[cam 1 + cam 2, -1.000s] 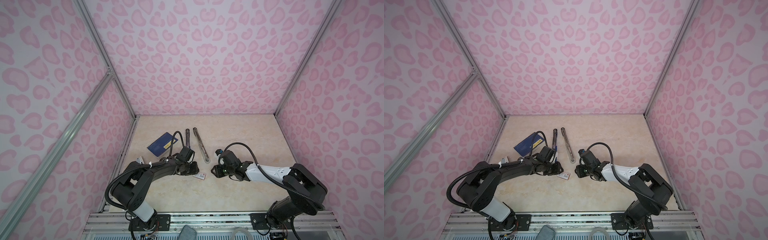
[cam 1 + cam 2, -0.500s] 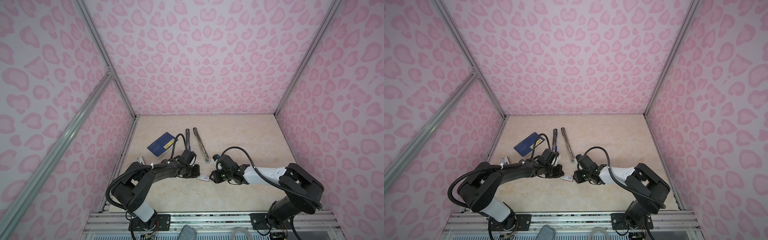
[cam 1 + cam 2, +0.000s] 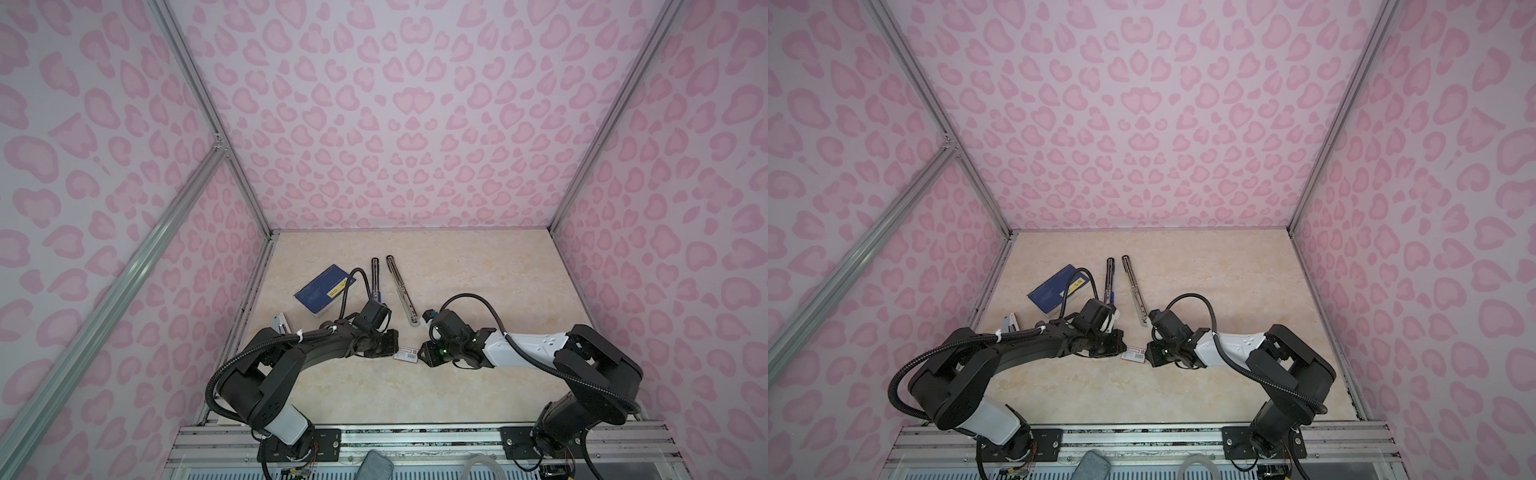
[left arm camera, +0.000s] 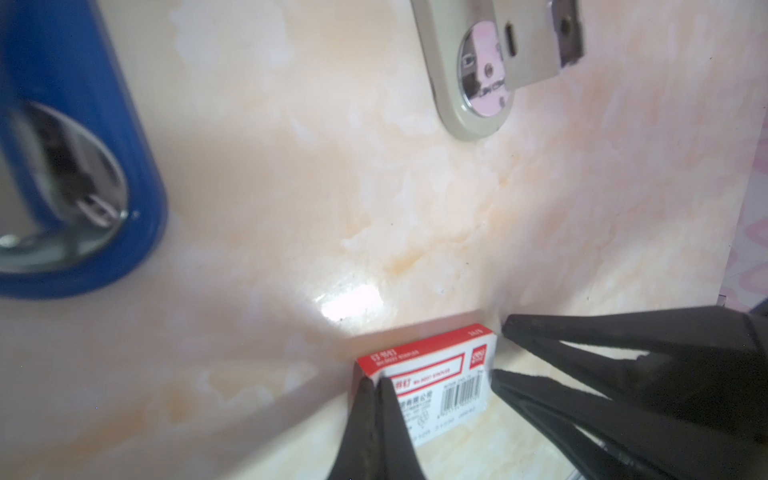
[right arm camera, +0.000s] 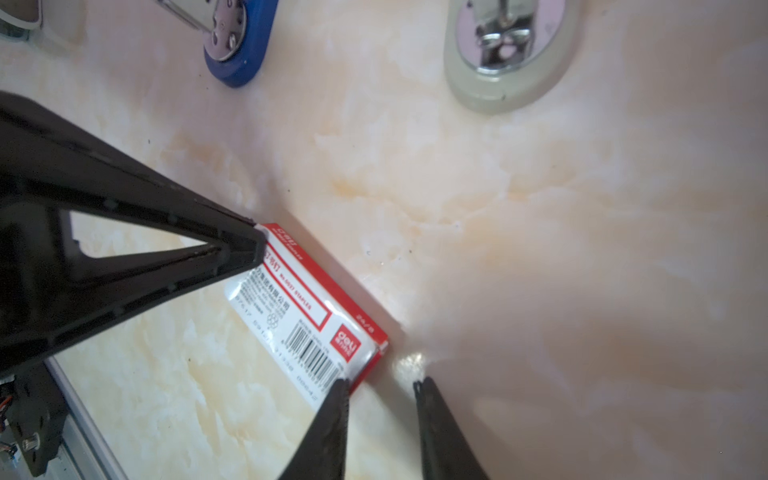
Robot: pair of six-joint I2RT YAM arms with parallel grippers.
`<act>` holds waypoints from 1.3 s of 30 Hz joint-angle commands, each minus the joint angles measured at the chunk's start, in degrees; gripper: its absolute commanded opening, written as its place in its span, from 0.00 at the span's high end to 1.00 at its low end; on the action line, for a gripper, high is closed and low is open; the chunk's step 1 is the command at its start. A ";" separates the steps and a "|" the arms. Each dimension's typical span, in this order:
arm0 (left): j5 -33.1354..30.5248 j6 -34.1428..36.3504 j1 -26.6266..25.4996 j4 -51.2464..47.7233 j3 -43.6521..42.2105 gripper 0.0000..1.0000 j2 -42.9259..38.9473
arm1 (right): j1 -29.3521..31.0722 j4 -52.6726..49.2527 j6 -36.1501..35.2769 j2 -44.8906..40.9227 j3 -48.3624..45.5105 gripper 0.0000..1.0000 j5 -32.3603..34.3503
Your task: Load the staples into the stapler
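The white staples sleeve [image 3: 407,354] [image 3: 1133,353] with red label and barcode lies flat on the table between my two grippers. My left gripper [image 4: 374,384] [image 3: 397,351] is shut, its joined tips resting on the sleeve's left end with nothing between them. My right gripper [image 5: 380,386] [image 3: 422,356] stands narrowly open at the sleeve's other end; one fingertip [image 5: 343,386] touches its corner. Beyond lie two long stapler bodies side by side, a dark blue one [image 3: 375,277] [image 5: 237,45] and a pale grey one [image 3: 399,293] [image 5: 507,50]. The staples themselves are hidden.
A dark blue booklet [image 3: 326,291] [image 3: 1059,291] lies at the back left, partly under the left arm's cable. A small white-and-grey piece [image 3: 280,323] sits by the left wall. Pink patterned walls close in the table on three sides.
The left jaws have closed onto each other at the sleeve's left end. The right gripper has moved left up to the sleeve's right end and its jaws have narrowed.
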 commanded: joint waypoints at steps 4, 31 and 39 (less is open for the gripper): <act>-0.79 -0.11 -0.05 1.01 -0.03 0.97 0.12 | 0.88 -5.13 -0.53 1.02 0.69 0.75 2.67; -0.10 -0.03 -0.05 0.82 -0.21 0.85 -0.80 | 2.48 -6.70 0.22 -2.04 2.06 0.55 6.51; 0.32 0.15 -0.05 1.11 -0.81 0.77 -1.83 | 2.98 -7.36 0.34 0.80 3.84 0.57 7.43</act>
